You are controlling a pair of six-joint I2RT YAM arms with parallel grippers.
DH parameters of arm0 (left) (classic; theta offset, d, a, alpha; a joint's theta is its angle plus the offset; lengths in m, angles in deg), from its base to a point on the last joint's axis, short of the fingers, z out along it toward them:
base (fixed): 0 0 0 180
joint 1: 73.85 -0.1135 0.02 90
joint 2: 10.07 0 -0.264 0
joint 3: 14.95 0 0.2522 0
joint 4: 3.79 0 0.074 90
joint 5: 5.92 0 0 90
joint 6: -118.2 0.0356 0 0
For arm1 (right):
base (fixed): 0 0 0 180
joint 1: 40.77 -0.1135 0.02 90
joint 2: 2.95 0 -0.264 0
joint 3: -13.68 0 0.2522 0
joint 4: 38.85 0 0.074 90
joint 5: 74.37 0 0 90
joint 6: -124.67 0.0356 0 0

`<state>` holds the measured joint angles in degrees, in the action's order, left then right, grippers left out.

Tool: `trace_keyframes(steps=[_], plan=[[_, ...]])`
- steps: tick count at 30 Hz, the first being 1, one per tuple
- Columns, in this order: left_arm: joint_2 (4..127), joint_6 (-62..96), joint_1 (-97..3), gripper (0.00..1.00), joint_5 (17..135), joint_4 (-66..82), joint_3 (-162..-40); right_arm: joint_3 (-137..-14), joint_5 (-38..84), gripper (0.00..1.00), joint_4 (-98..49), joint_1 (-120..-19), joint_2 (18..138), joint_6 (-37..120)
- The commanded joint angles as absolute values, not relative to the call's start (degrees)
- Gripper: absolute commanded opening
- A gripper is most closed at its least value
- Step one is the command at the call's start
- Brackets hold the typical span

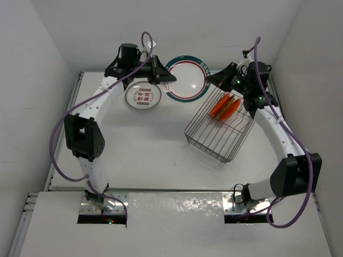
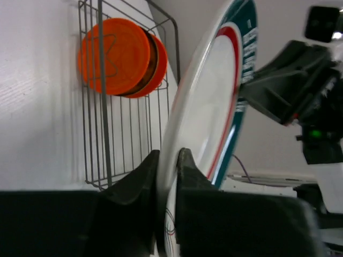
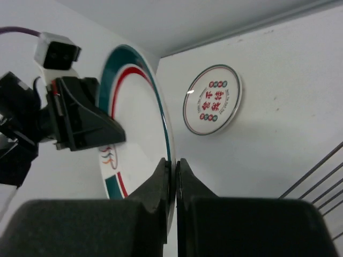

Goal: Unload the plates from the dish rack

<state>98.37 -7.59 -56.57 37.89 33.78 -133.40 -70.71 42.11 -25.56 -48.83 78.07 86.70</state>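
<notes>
A white plate with a green rim band and red ring is held on edge above the table's far side, between both grippers. My left gripper is shut on its left rim; in the left wrist view the jaws pinch the plate. My right gripper is shut on its right rim; in the right wrist view the jaws pinch the plate. Two orange plates stand in the dark wire dish rack, also seen in the left wrist view.
A small white plate with red characters lies flat on the table left of the held plate, also in the right wrist view. The rack stands at an angle on the right. White walls enclose the table on three sides.
</notes>
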Motion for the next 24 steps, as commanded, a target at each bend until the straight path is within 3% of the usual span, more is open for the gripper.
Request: trace_keyframes(steps=[1,2,4,5,8,11,15,20,23,24], plan=[[98.47,-5.03,-57.06,0.0,40.83,35.53,-135.32,-72.76,47.19,0.0,-40.12,-49.65,76.68,91.81],[98.56,-4.33,-57.41,0.0,42.32,36.59,-135.58,-73.11,45.36,0.23,-33.42,-49.74,76.77,90.84],[98.65,-4.41,-59.69,0.0,52.14,41.14,-135.41,-75.73,38.96,0.87,-19.9,-49.74,76.94,83.5],[98.82,-5.89,-61.18,0.0,56.09,43.09,-134.89,-81.23,27.09,0.99,-3.29,-49.74,77.29,80.66],[100.14,-7.92,-68.56,0.0,62.63,42.15,-129.8,-93.74,8.58,0.99,21.39,-49.74,81.42,75.46],[105.22,-5.56,-72.79,0.0,63.16,41.52,-131.88,-101.06,1.33,0.99,32.35,-49.74,84.68,71.68],[113.91,-5.47,-76.13,0.0,58.59,40.46,-137.76,-98.61,-1.15,0.99,31.51,-49.47,81.44,69.04],[117.46,-3.01,-76.58,0.03,62.28,43.98,-140.95,-96.76,-0.98,0.99,32.65,-48.86,81.51,66.83],[117.11,-2.57,-76.58,0.46,63.6,44.51,-138.33,-96.23,-0.98,0.99,33.44,-48.59,82.92,65.78],[116.84,-2.48,-76.66,0.67,63.78,44.6,-137.53,-96.58,-1.24,0.99,34.14,-48.51,83.71,65.43]])
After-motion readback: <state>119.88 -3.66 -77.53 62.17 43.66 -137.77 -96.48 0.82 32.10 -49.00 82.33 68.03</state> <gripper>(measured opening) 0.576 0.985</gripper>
